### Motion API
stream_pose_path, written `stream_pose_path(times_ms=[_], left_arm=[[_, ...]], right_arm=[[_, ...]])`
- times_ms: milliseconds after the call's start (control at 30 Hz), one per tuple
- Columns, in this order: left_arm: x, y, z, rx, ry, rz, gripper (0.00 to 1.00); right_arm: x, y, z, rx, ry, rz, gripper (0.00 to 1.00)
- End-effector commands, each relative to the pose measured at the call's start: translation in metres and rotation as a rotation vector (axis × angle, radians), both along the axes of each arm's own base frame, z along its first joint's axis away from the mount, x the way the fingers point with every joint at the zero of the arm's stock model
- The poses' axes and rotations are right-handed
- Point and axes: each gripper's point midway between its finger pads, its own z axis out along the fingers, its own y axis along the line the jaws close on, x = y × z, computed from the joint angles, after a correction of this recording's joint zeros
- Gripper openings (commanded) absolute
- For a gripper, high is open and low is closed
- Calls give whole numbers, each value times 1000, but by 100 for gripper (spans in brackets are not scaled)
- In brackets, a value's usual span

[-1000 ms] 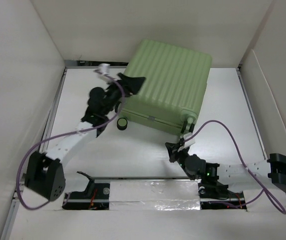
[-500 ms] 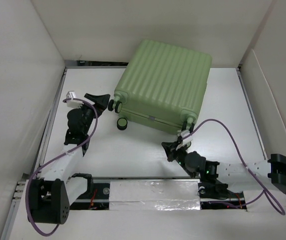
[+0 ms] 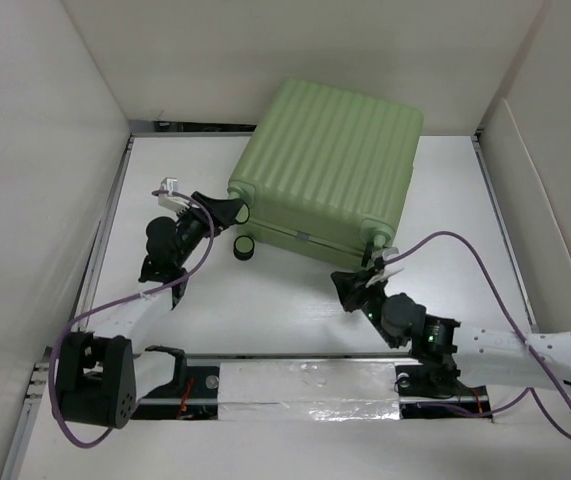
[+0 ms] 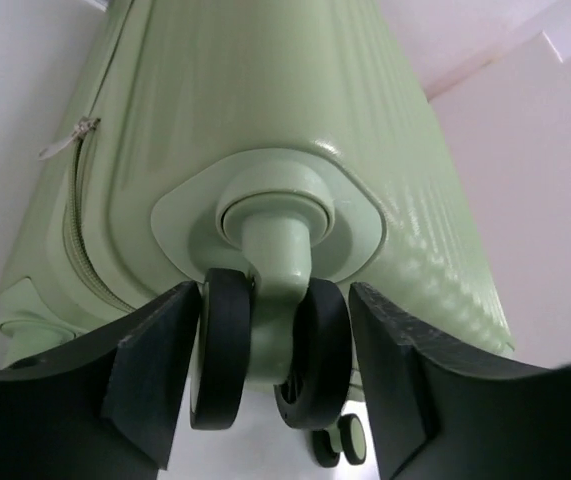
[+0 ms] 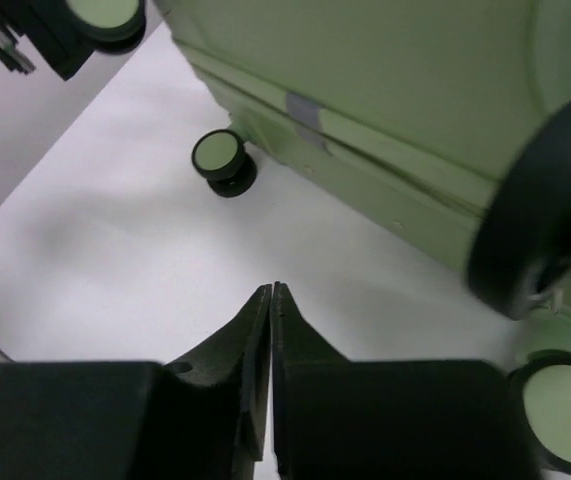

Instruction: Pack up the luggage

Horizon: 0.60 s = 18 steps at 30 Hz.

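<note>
The luggage [image 3: 330, 160] is a light green ribbed hard-shell suitcase, closed and lying flat at the back middle of the table. My left gripper [image 3: 233, 212] is at its near left corner. In the left wrist view [image 4: 273, 300] its fingers [image 4: 155, 350] press both sides of a black twin wheel [image 4: 220, 350] under the shell [image 4: 265, 100]. My right gripper [image 3: 347, 284] is shut and empty, well above the table just in front of the near right wheel [image 3: 380, 240]. In the right wrist view [image 5: 271, 292] that wheel [image 5: 530, 210] is up to the right.
Another wheel [image 3: 246, 246] sticks out of the near side, also seen in the right wrist view [image 5: 218, 155]. White walls [image 3: 55, 120] enclose the table on three sides. Purple cables [image 3: 455, 245] trail from both arms. A taped rail [image 3: 305, 385] runs along the near edge.
My left gripper left the suitcase's top left corner, swung back to the left, then came in onto the corner wheel. My right arm rose slightly, still shut.
</note>
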Motion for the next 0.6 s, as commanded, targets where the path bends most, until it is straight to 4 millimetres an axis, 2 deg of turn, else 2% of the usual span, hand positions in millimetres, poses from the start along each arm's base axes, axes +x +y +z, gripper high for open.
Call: stream_pose_path(times_ms=[0,33,67,100,167,267,400,433,500,533,567], left_arm=[[-4,-16,20,-22,-102,-93,56],[-3,-17,19,-26,-101,-98,56],[-4,-21,18,-30,-106,-113,56],[-6,-26,17,-33,-104,-130,56],[-5,-27,13,-31,-93,-135,61],[-6,-32,12,-25,-97,-154,66],[-2,-31,18,-24,-111,-143,45],[-2,-31,20,-28,-117,-141,28],[-2,-30,24,-35,-131,-135,14],[-2,-29,23,-33,-131,-129,3],[-3,-29,26,-37,-142,-127,0]], right_arm=[[13,-24,22,65,33,-119,18],[12,-30,15,32,53,-127,26],[15,-37,16,39,61,-156,38],[13,-42,23,63,54,-156,43],[12,-50,25,58,53,-159,53],[7,-59,32,78,46,-148,59],[6,-73,29,86,60,-181,60],[5,-75,24,66,66,-184,60],[8,-80,26,61,60,-197,60],[8,-79,27,57,57,-193,60],[11,-81,32,56,51,-204,61]])
